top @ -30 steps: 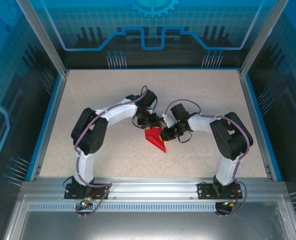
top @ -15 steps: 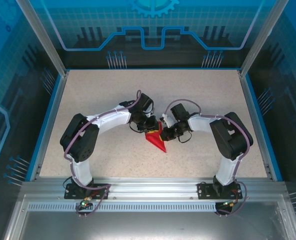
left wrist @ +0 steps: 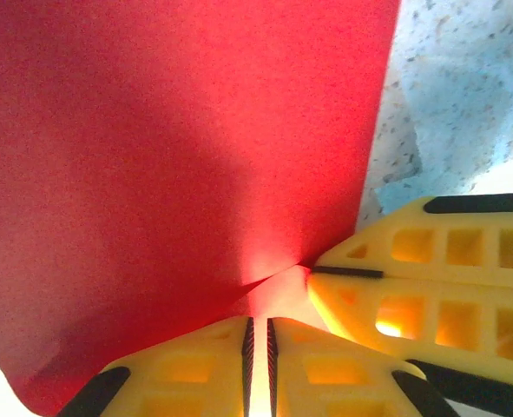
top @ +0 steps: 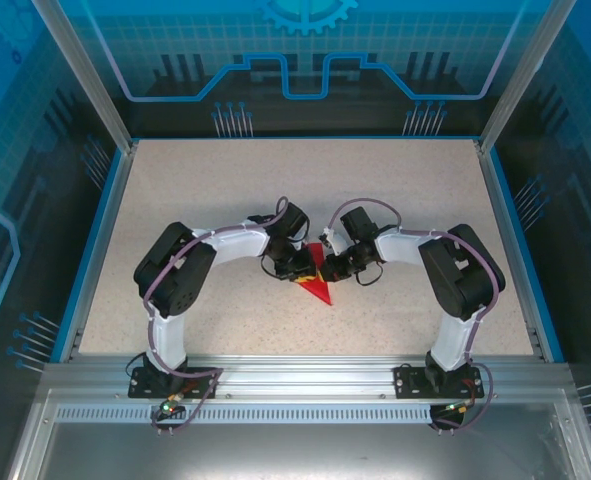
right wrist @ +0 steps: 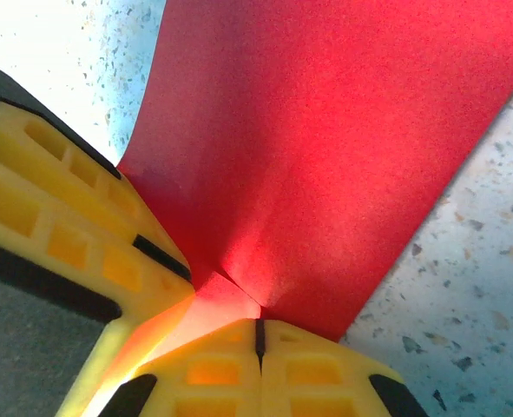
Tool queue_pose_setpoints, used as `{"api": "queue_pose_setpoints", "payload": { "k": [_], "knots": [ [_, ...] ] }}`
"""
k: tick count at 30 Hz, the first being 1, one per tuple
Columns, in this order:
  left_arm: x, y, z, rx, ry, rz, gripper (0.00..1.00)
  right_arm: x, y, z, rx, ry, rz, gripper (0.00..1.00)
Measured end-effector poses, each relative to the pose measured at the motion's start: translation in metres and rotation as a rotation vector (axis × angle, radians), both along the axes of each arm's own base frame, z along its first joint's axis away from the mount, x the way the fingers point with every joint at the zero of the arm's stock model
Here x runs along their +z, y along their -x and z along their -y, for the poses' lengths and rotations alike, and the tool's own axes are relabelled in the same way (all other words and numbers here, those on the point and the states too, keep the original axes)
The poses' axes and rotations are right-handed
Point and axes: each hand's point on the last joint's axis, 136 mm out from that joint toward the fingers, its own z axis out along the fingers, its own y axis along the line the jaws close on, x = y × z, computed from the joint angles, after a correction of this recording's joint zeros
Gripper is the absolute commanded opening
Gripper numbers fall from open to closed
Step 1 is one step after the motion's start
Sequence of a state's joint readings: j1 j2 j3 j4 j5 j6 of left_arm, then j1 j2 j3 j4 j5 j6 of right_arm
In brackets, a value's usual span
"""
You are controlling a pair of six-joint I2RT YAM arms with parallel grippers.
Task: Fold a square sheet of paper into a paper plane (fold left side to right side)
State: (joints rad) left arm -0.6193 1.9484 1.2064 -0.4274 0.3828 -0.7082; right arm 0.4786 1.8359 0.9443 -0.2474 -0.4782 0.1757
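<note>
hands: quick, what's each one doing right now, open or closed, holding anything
left hand: closed, pinching the red paper
right hand: closed, pinching the same red paper

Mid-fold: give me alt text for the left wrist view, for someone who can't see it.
The left gripper, at the bottom, is shut on a creased corner of the red paper, which spreads across most of the picture. The right gripper reaches in from the right and pinches the paper close beside it; speckled table shows top right.
</note>
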Motion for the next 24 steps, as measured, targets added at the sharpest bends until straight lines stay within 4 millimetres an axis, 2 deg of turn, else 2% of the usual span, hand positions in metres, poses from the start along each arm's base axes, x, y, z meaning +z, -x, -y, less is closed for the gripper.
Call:
{"api": "queue_pose_setpoints", "payload": {
  "k": [13, 19, 22, 24],
  "knots": [
    [-0.009, 0.003, -0.003, 0.002, 0.001, 0.001, 0.16, 0.000, 0.000, -0.001, 0.001, 0.000, -0.005, 0.01],
    [-0.011, 0.003, -0.003, 0.003, -0.003, 0.000, 0.16, 0.004, 0.001, 0.000, -0.006, -0.005, -0.013, 0.17],
    [-0.012, 0.003, -0.003, 0.003, -0.004, -0.001, 0.15, 0.014, 0.001, 0.006, -0.024, 0.000, -0.011, 0.25],
    [-0.012, 0.003, -0.003, 0.003, -0.004, -0.001, 0.15, 0.028, -0.002, 0.012, -0.042, -0.006, 0.010, 0.28]
  ]
}}
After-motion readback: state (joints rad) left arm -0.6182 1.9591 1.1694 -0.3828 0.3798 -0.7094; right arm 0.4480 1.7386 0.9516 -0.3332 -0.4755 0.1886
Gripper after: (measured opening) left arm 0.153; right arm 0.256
